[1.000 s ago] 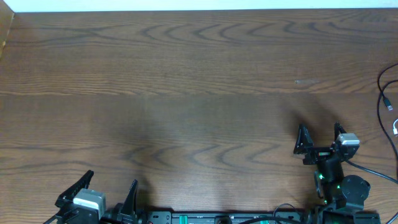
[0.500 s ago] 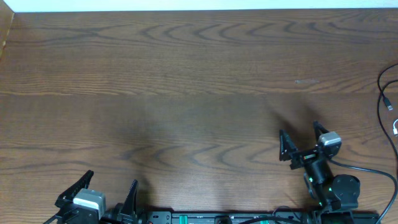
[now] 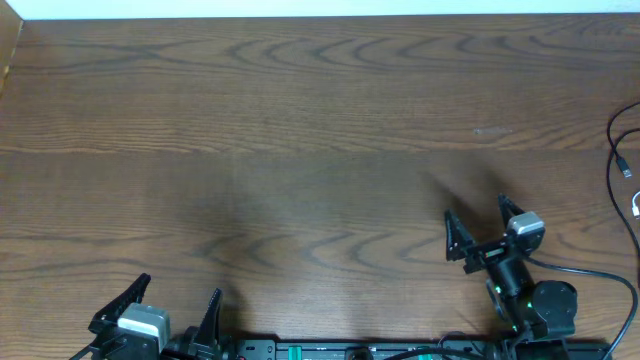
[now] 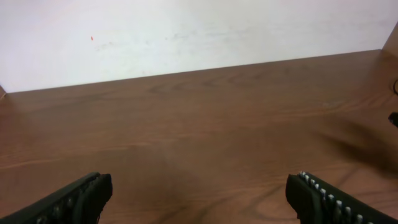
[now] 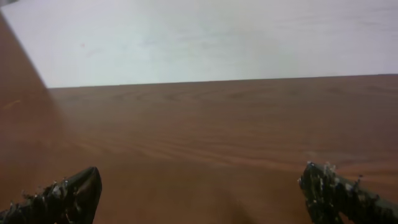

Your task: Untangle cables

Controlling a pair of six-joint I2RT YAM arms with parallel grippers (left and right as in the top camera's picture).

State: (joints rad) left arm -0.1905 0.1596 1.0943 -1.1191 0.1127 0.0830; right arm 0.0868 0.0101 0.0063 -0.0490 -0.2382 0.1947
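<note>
The cables [image 3: 622,165] show only at the far right edge of the overhead view: thin black strands with a small plug end, and a light grey end [image 3: 636,207] below them. My right gripper [image 3: 478,222] is open and empty, low at the right, well left of the cables. It faces bare wood in the right wrist view [image 5: 199,193]. My left gripper [image 3: 172,300] is open and empty at the front left edge. Its view [image 4: 199,196] shows bare table, with a dark bit of cable [image 4: 394,118] at the far right edge.
The wooden table [image 3: 300,150] reaches to a white wall at the back. A thick black arm wire [image 3: 595,272] runs right from the right gripper's camera. The arm mounts [image 3: 360,350] line the front edge.
My right gripper has moved left and slightly down, away from the cables, and turned a little. The left arm and the cables have not moved.
</note>
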